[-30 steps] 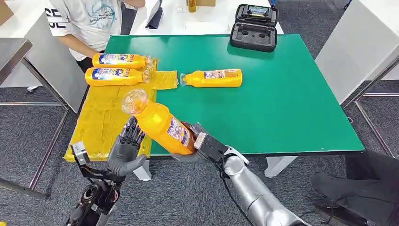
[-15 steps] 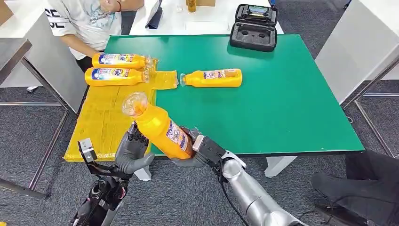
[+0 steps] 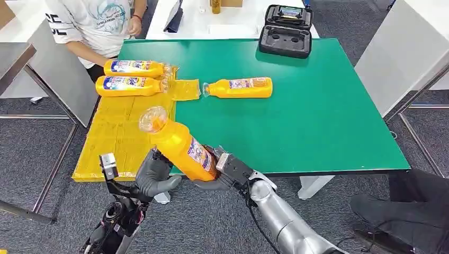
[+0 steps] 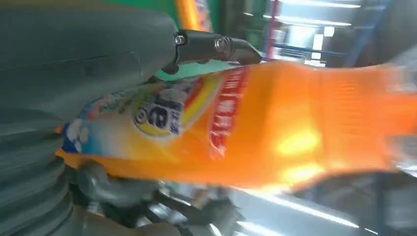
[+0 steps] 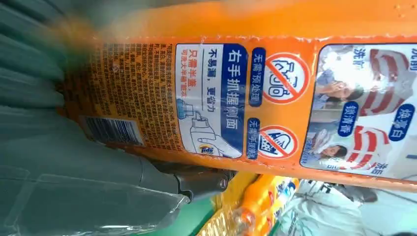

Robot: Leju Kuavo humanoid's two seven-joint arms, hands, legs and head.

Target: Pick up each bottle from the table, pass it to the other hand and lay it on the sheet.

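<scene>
An orange bottle (image 3: pixel 182 148) with a clear cap is held tilted in the air off the table's near left corner, cap pointing up and left. My right hand (image 3: pixel 225 169) grips its base. My left hand (image 3: pixel 155 174) is open beside its lower body on the left; in the left wrist view the bottle (image 4: pixel 275 128) lies between thumb and fingers of that hand (image 4: pixel 74 59). The right wrist view has the label (image 5: pixel 295 98) close against my right hand (image 5: pixel 74 167). Two bottles (image 3: pixel 135 67) (image 3: pixel 129 85) lie on the yellow sheet (image 3: pixel 114 137). Another bottle (image 3: pixel 241 87) lies on the green table (image 3: pixel 317 116).
A black open case (image 3: pixel 287 30) sits at the table's far edge. A person (image 3: pixel 90 21) in a white shirt stands beyond the far left corner. A white bench (image 3: pixel 402 58) flanks the right side, and a grey table (image 3: pixel 16 58) the left.
My left hand has moved right, still open, closer to the bottle's lower body. The bottle and right hand stayed about where they were. The person has straightened up.
</scene>
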